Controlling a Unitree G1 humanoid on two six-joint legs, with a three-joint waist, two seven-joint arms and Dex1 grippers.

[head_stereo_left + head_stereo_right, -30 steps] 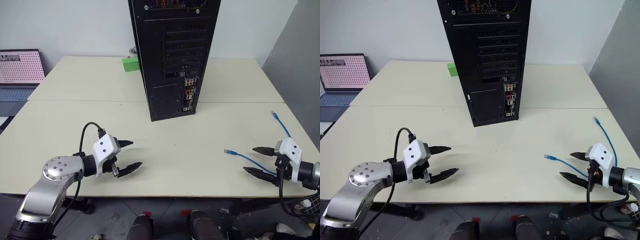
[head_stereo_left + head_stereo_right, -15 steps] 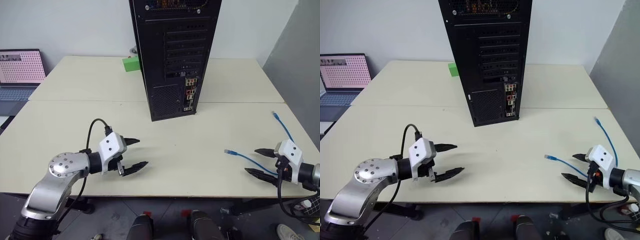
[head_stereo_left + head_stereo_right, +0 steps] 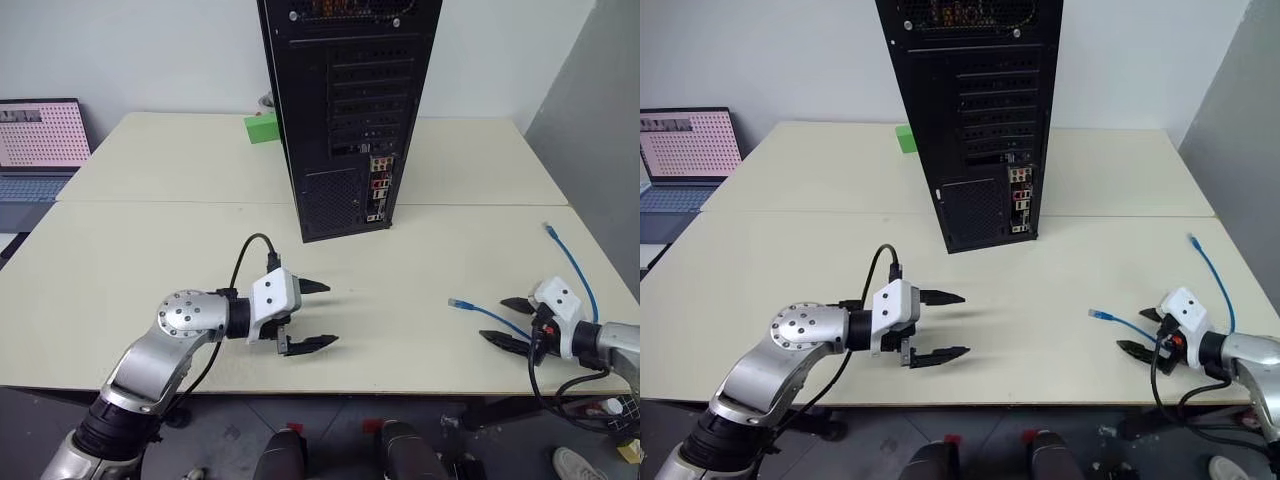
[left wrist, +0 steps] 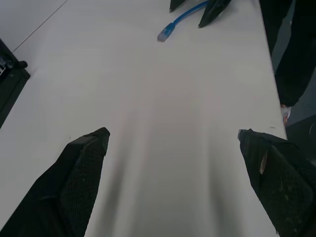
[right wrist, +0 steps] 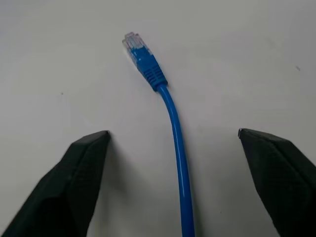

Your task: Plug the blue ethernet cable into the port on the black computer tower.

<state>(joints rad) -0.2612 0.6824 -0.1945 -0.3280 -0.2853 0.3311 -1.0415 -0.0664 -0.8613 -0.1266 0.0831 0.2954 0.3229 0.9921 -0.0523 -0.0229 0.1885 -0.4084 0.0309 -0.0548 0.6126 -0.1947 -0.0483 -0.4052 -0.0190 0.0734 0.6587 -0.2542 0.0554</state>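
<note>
A black computer tower (image 3: 345,110) stands upright at the middle of a pale table (image 3: 150,250), its rear panel of slot covers and mesh vent facing the camera, with the port (image 3: 378,182) set in the narrow strip of coloured connectors low on that panel. The blue ethernet cable (image 3: 487,315) lies flat on the table near its right edge, well apart from the tower; one plug (image 5: 140,53) points toward the table's middle, and the far end of the wire trails off toward the right rim. The right gripper (image 3: 514,320) sits low over the table with its two black fingers spread wide, the cable running between them, untouched and ungripped, as the right wrist view shows. The left gripper (image 3: 312,314) hovers above bare tabletop in front of the tower, its fingers parted wide and holding nothing, pointed across toward the cable. A small green block (image 3: 261,128) rests behind the tower's left side, and an open laptop (image 3: 38,140) sits at the far left.
</note>
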